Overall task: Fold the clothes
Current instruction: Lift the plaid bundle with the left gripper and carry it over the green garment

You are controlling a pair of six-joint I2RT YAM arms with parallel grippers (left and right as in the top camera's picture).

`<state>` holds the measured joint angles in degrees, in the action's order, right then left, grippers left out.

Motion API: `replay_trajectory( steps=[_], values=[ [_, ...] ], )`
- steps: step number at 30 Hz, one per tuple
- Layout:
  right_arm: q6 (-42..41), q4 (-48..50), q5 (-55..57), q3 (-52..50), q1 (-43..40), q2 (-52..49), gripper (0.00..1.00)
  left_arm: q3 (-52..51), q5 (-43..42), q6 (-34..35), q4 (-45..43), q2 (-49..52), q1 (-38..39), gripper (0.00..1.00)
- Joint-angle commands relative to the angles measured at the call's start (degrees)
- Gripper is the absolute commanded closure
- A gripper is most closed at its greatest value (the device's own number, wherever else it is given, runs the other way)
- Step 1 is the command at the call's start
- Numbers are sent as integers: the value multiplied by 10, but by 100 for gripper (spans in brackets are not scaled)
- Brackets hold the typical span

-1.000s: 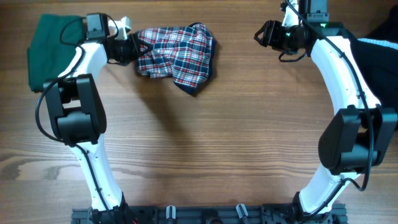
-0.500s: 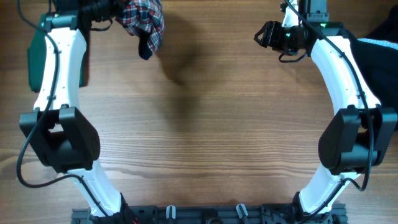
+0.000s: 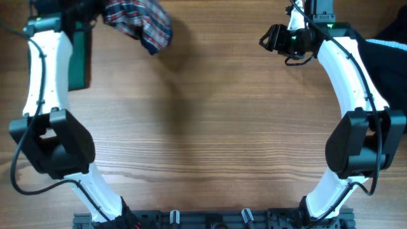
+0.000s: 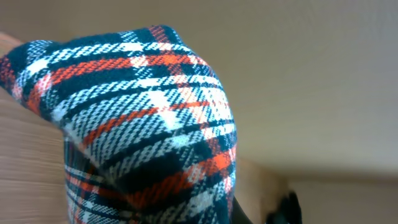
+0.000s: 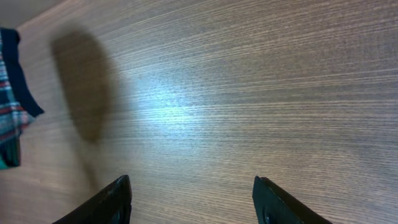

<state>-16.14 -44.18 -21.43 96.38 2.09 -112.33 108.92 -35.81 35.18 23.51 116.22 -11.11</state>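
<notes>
The plaid dress (image 3: 138, 23), one of the clothes, hangs bunched up at the far left of the table, off the wood. My left gripper (image 3: 96, 9) is shut on its left end, right at the top edge of the overhead view. The left half or so of the left wrist view is filled by plaid cloth (image 4: 143, 124), which hides the fingers. A dark-green garment (image 3: 80, 56) lies flat under the left arm. My right gripper (image 3: 272, 37) hovers at the far right, open and empty (image 5: 193, 200) above bare wood. The dress's navy-trimmed edge (image 5: 13, 99) shows at the left of the right wrist view.
A black garment (image 3: 389, 58) lies at the right edge behind the right arm. The dress casts a soft shadow (image 3: 181, 67) on the wooden table (image 3: 210, 140). The arm bases stand at the near edge (image 3: 210, 219).
The left arm has swung up and to the far left, lifting the plaid dress off the table. The dress now hangs bunched in the air. The right arm has not moved.
</notes>
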Motion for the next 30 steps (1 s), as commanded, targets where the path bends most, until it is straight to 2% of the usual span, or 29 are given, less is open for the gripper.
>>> replay_trajectory(
  steps=[1,9,16,26,30],
  values=[
    [21,-3,-11,5,4,1,37,10,52,67,-10,-13,-40,96],
    [27,-5,-16,5,4,1,33,10,97,151,-18,-13,-123,96],
    [28,-4,-31,5,4,1,32,10,100,165,-31,-12,-192,96],
    [26,-5,-76,5,6,1,31,10,158,221,-134,-9,-199,96],
    [27,-9,-76,5,11,1,27,10,164,252,-170,5,-193,96]
  ],
)
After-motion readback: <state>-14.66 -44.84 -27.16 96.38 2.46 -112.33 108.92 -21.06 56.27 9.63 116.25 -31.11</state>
